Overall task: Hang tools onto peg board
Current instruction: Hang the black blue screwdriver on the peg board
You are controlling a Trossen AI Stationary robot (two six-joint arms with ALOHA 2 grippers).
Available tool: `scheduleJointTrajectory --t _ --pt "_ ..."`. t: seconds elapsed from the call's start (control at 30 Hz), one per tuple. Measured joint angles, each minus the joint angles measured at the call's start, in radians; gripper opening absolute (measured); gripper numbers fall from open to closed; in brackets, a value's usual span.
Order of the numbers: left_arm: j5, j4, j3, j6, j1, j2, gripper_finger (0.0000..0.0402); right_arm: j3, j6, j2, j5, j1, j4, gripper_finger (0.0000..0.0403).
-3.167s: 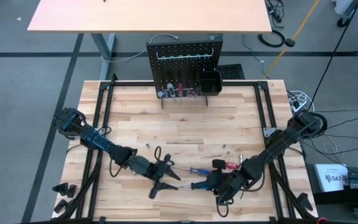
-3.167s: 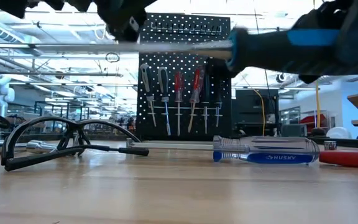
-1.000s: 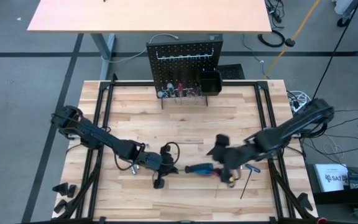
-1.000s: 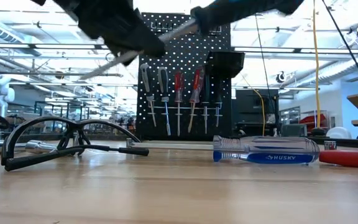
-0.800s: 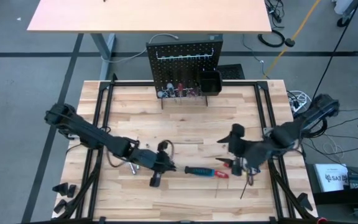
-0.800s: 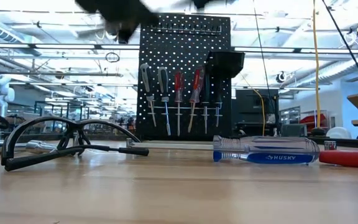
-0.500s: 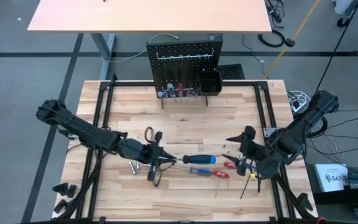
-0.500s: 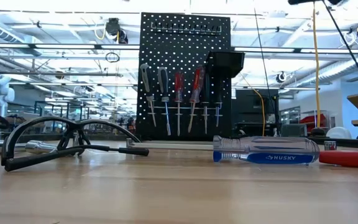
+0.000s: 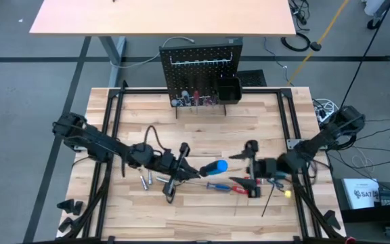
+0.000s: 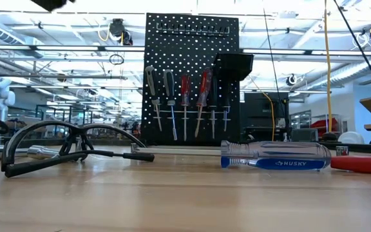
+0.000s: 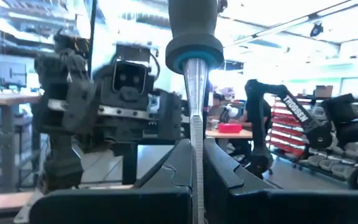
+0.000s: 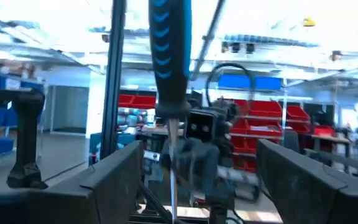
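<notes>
From above, the left gripper [image 9: 189,171] sits over the near middle of the table [image 9: 202,129], its fingers clamped together on the metal shaft of a blue-handled screwdriver [image 9: 214,167] held off the wood, handle pointing toward the right arm. The right gripper [image 9: 250,169] faces it from just beside the handle, fingers spread wide apart and holding nothing. Under and between the two lie a small blue screwdriver [image 9: 219,186] and a red-handled one [image 9: 240,189]; a few silver bits [image 9: 146,179] lie by the left arm. The peg board [image 9: 201,71] stands upright at the far edge of the table, with a black bin [image 9: 229,88] on its right side.

From table height, the peg board [image 10: 192,78] shows six screwdrivers hanging in a row, two grey-handled, two red-handled [image 10: 185,90] and two dark-handled. On the wood in front lie a clear-and-blue screwdriver [image 10: 275,155] and a pair of safety glasses [image 10: 63,147]. Neither gripper shows here.

In the left wrist view, the screwdriver's shaft [image 11: 195,155] is pinched between the two dark fingers [image 11: 166,171], and the right arm's gripper [image 11: 104,109] faces the camera.

In the right wrist view, the blue-and-black handle [image 12: 169,56] stands between the wide-apart fingers [image 12: 114,171], touching neither.
</notes>
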Motion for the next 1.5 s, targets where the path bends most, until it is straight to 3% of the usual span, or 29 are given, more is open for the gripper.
scheduleJointTrajectory --t 0.17,0.3,0.5,0.8,1.0,1.33,1.5 --pt "0.017 0.016 0.023 -0.036 0.049 0.046 0.0009 0.065 0.074 0.049 -0.154 -0.142 -0.063 0.0302" --pt "0.079 0.021 0.024 -0.034 0.072 0.042 0.0009 0.095 0.112 0.054 -0.238 -0.207 -0.132 0.0302" --pt "0.083 0.018 0.024 -0.035 0.142 0.037 0.0009 0.113 0.201 0.055 -0.354 -0.299 -0.175 0.0299" --pt "0.107 0.021 0.024 -0.084 0.226 0.037 0.0009 0.14 0.218 0.054 -0.363 -0.331 -0.174 0.0288" --pt "0.11 0.039 0.025 -0.087 0.257 0.037 0.0009 0.166 0.219 0.054 -0.35 -0.365 -0.205 0.0219" --pt "0.136 0.048 0.025 -0.106 0.314 0.037 0.001 0.167 0.199 0.054 -0.289 -0.408 -0.204 0.0023" --pt "0.124 0.035 0.025 -0.107 0.337 0.037 0.0048 0.167 0.186 0.053 -0.23 -0.418 -0.205 0.0021"
